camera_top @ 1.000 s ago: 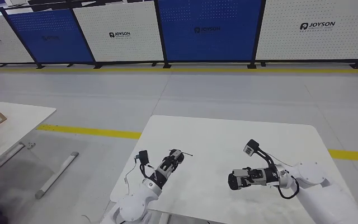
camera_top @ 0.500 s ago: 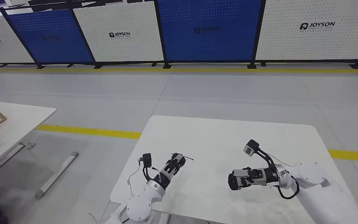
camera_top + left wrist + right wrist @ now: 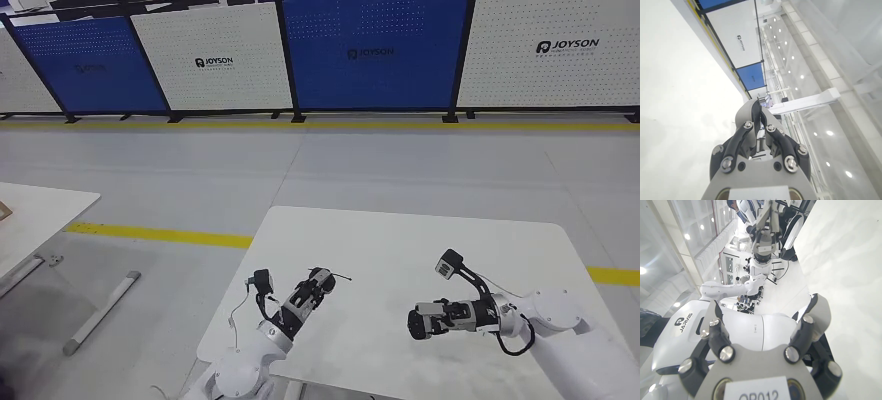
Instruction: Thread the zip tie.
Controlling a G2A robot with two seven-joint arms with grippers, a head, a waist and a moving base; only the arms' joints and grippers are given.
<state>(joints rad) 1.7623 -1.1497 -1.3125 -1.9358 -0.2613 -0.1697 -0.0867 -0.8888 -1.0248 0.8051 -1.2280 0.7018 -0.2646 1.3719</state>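
Note:
A thin dark zip tie sticks out sideways from my left gripper, which is shut on it near the table's front left. In the left wrist view the black pads of this gripper press together. My right gripper hovers well above the front middle of the table, about a hand's width to the right of the tie's free end. It points toward the left arm. Its fingers stand wide apart with nothing between them, so the right gripper is open. Farther off, the left gripper faces it.
The white table has bare surface behind and between the arms. Its front left edge lies close under the left arm. Grey floor with a yellow line and blue and white panels lies beyond; a second white table stands far left.
The left arm shifted slightly, dipping toward the front edge and coming back, so the tie's free end now sits a bit farther right. The right arm has kept still.

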